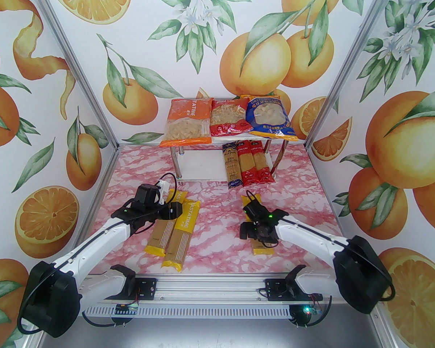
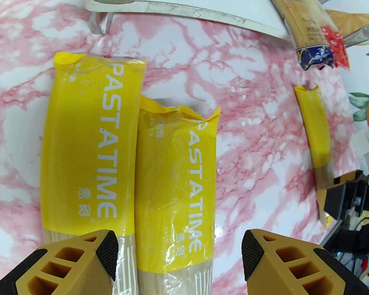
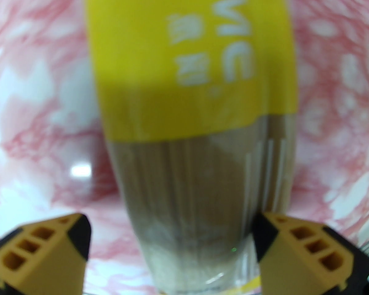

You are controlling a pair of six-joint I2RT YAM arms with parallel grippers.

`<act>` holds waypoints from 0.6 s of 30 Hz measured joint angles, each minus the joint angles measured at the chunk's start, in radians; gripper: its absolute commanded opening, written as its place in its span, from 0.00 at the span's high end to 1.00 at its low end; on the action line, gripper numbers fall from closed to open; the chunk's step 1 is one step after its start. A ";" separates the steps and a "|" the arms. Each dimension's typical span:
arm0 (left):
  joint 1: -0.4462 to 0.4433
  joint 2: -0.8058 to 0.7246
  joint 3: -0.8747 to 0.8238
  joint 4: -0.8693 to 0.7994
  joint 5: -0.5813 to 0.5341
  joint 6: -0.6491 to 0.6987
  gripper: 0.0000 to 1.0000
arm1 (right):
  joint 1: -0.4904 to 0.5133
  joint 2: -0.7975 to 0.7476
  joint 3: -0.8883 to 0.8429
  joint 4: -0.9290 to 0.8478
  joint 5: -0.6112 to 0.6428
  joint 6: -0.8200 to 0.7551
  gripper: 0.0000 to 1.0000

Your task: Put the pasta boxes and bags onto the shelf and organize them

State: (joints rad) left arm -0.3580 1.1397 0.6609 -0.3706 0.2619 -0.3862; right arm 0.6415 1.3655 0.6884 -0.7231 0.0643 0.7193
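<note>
Yellow film is wrapping two spaghetti packs that are lying side by side and touching on the left of the pink marble table (image 1: pixel 210 230): the left yellow pack (image 1: pixel 158 236) and the middle yellow pack (image 1: pixel 179 237), both pointing toward the shelf (image 1: pixel 199 167). The left gripper (image 2: pixel 180 250) is hovering over them with its jaws standing apart. In the left wrist view the middle yellow pack is sitting in the gap between the fingers, and one fingertip (image 2: pixel 106 250) is showing over the left yellow pack. Whether a pad is touching the film I cannot tell.

Further back, in the centre, the shelf is standing against the rear wall. Its top board is carrying the orange bag (image 1: pixel 186 123), the red bag (image 1: pixel 227 118) and the blue bag (image 1: pixel 268 116), packed edge to edge. On the right end of the lower board the dark blue pack (image 1: pixel 233 167), the left red pack (image 1: pixel 244 163) and the right red pack (image 1: pixel 261 161) are lying side by side, their near ends sticking out past the front edge.

To the right, the third yellow pack (image 3: pixel 187 72) is lying alone on the table, well apart from the pair. The right gripper (image 3: pixel 172 235) is hanging low over it, jaws apart and straddling it, one pad just beside the pack's edge and the other standing clear.
</note>
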 measured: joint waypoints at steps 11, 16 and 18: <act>0.000 -0.021 0.000 -0.002 -0.001 0.000 0.29 | 0.161 0.211 0.160 -0.067 0.069 -0.014 0.28; 0.003 -0.026 0.000 -0.006 -0.001 0.000 0.29 | 0.262 0.317 0.270 -0.083 0.067 -0.048 0.34; 0.004 -0.029 0.000 -0.009 -0.001 0.000 0.29 | 0.301 0.354 0.314 -0.083 0.059 -0.067 0.35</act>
State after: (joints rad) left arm -0.3538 1.1103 0.6609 -0.3798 0.2607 -0.3862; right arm 0.9421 1.7195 1.0027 -0.8062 0.1234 0.6525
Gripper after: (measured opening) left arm 0.706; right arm 0.660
